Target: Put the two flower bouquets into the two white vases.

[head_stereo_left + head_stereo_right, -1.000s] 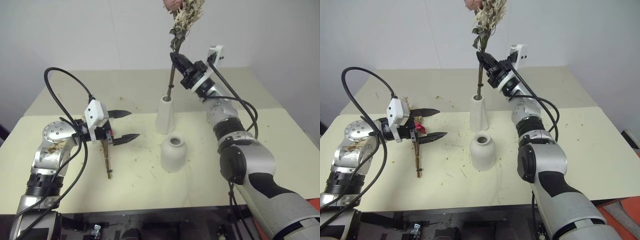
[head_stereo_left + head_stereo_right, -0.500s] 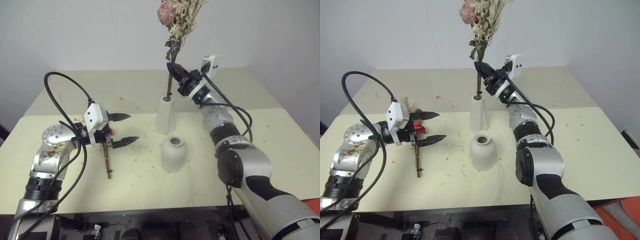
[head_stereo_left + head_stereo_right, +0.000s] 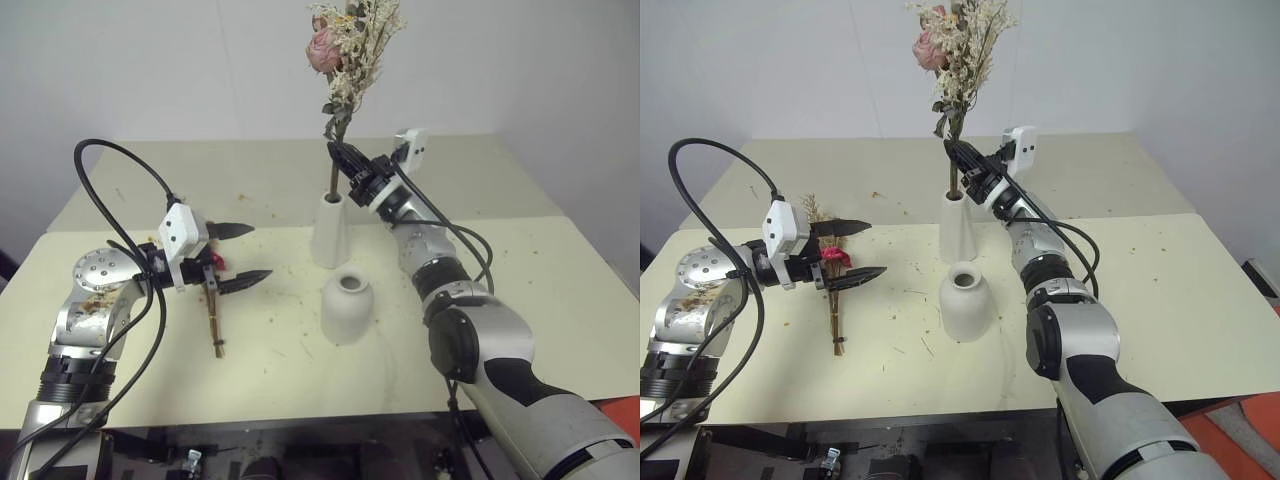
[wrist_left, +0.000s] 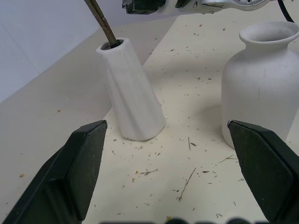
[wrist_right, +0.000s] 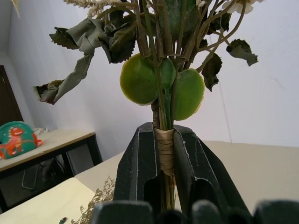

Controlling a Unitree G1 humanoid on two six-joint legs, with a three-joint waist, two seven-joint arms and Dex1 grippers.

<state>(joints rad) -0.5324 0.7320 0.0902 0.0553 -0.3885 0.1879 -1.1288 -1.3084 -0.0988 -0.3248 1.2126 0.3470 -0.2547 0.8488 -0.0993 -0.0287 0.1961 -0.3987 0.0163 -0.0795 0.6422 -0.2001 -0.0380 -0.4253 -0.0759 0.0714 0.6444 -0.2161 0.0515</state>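
The right hand (image 3: 345, 160) grips the cream bouquet (image 3: 352, 45), its stem already in the tall vase (image 3: 331, 230) near the desk's middle. 1 remains: the magenta bouquet (image 3: 833, 290) lies toward the left edge beneath the wide-open left hand (image 3: 238, 255); the squat vase (image 3: 346, 308) stands empty.

Pale bouquet (image 3: 352, 50) sank deeper (into tall vase (image 3: 331, 231))

Cream table (image 3: 540, 290): two vases (image 3: 346, 307), brown bouquet (image 3: 833, 300), crumbs.
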